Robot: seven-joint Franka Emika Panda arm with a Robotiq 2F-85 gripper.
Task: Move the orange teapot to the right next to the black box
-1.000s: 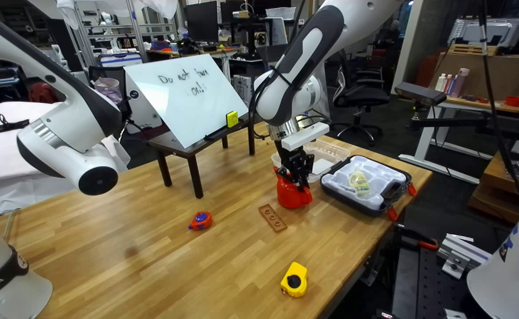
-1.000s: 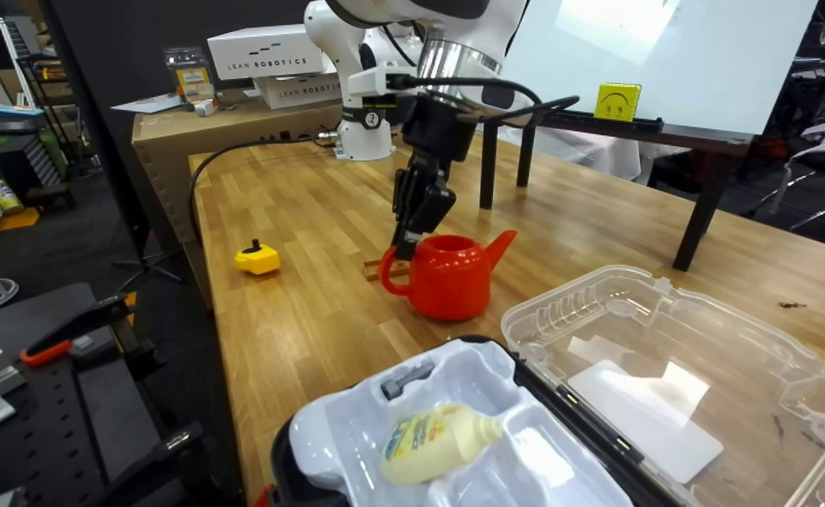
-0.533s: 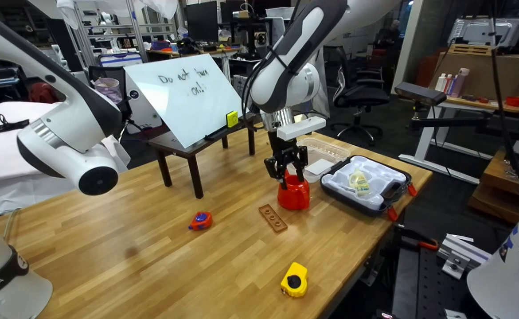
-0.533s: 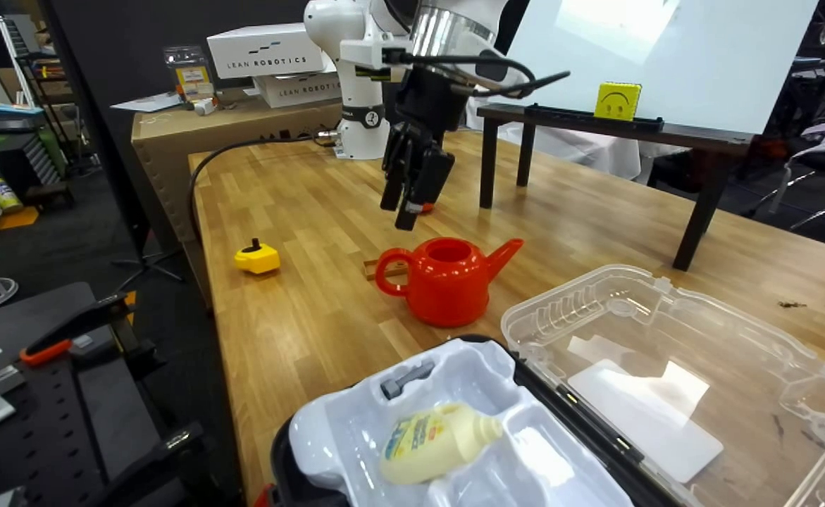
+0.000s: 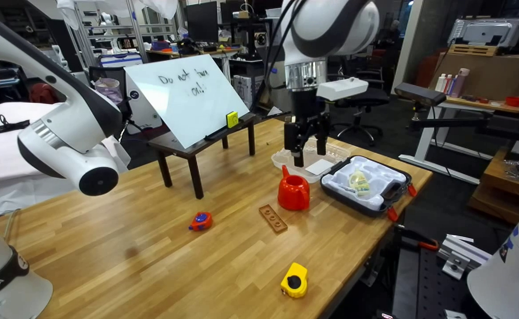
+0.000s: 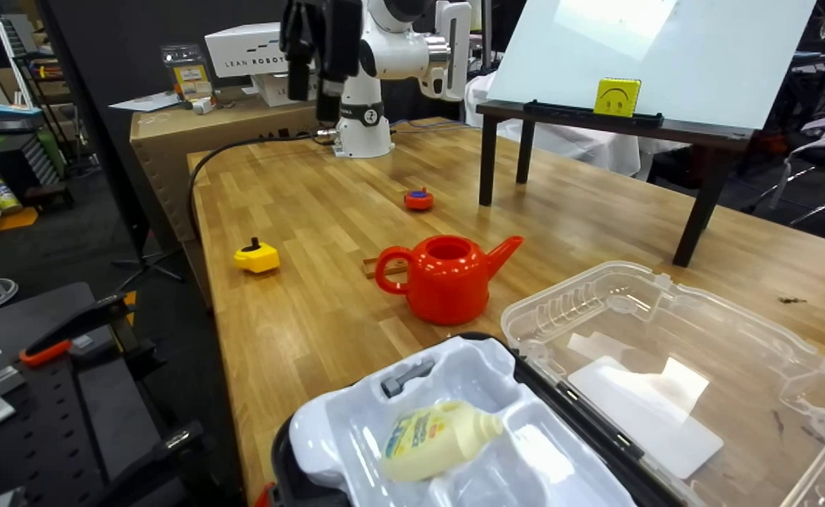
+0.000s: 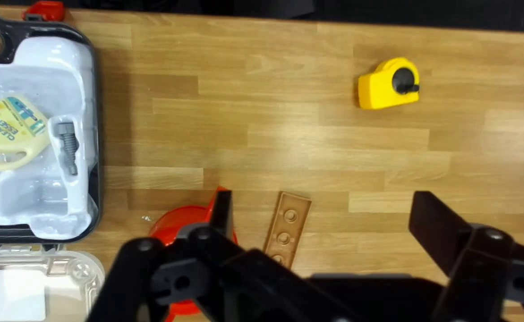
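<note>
The gripper [image 5: 310, 157], spread and grasping nothing, hangs clear of the teapot [image 5: 293, 196], which stands upright just beside the box [image 5: 348, 202] toward the right-hand corner of the counter [image 5: 224, 261] in an exterior view, so the move looks done, perhaps only withdrawal left.

In an exterior view the tool [image 6: 315, 101] is cropped above; in the wrist view it partly hides the teapot [image 7: 179, 220], and the black box [image 7: 97, 185] is cropped at left.

Teapot [image 5: 294, 193] just beside box [image 5: 348, 201]
</note>
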